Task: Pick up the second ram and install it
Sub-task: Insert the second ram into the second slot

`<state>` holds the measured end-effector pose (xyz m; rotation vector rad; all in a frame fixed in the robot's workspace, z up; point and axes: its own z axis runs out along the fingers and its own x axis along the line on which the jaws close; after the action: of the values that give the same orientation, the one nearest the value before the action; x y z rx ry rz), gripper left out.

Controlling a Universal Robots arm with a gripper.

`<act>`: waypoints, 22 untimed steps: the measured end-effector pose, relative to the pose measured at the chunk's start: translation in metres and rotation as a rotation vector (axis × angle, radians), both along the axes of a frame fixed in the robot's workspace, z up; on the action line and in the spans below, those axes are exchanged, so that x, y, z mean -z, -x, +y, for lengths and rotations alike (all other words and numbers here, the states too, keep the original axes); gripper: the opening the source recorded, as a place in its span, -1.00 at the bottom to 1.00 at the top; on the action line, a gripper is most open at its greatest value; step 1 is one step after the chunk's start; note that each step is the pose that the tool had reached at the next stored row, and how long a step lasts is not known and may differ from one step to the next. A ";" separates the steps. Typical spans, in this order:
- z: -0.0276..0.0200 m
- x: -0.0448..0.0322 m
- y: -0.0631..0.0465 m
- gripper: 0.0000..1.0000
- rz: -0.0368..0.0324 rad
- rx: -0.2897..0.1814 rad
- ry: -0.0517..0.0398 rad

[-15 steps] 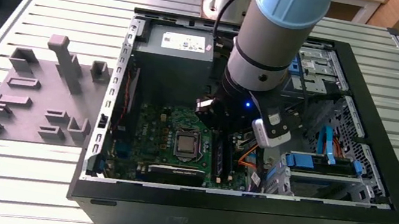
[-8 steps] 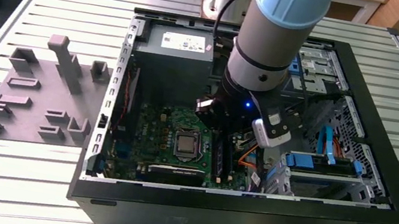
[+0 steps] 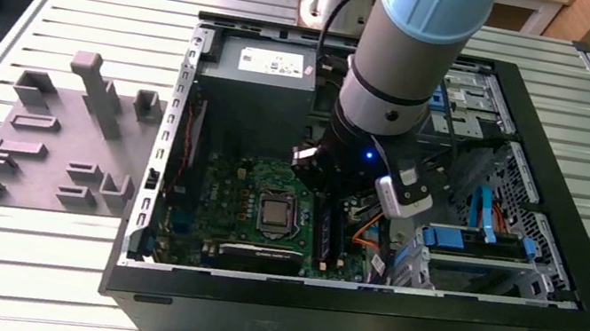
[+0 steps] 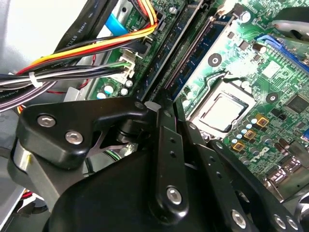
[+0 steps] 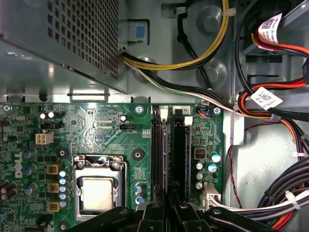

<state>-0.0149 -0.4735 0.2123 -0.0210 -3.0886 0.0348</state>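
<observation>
My end effector point(image 5: 170, 212), fingers together on the second ram point(image 5: 170, 159) at the motherboard point(image 5: 96, 130) slots; light, stiff, fragile stick, I judge, best gripped along top edge.

The gripper point(image 5: 169, 212) hangs low inside the open computer case point(image 3: 562, 291), right over the memory slots point(image 5: 170, 154) on the motherboard point(image 5: 96, 125). Room there is tight. On one side of the slots lies the flat processor socket point(image 5: 99, 193), low enough to pass over; on the other, a thick cable bundle point(image 5: 285, 188) crowds in beside the board's edge. Toward the case's far wall the power supply box point(image 5: 63, 38) rises above the board, with yellow and black wires point(image 5: 193, 63) draped from it. Outside the case, toward the exterior view's left, the slatted table point(image 3: 50, 268) carries a grey fixture point(image 3: 66, 136) with upright blocks.
</observation>
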 end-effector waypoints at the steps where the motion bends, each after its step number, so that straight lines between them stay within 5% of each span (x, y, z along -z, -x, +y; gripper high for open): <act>1: 0.0000 0.0000 0.000 -0.73 0.0000 0.000 0.0000; 22: 0.0000 0.0033 0.000 -0.73 0.0000 0.000 0.0000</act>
<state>-0.0147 -0.4735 0.2090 -0.0211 -3.0886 0.0348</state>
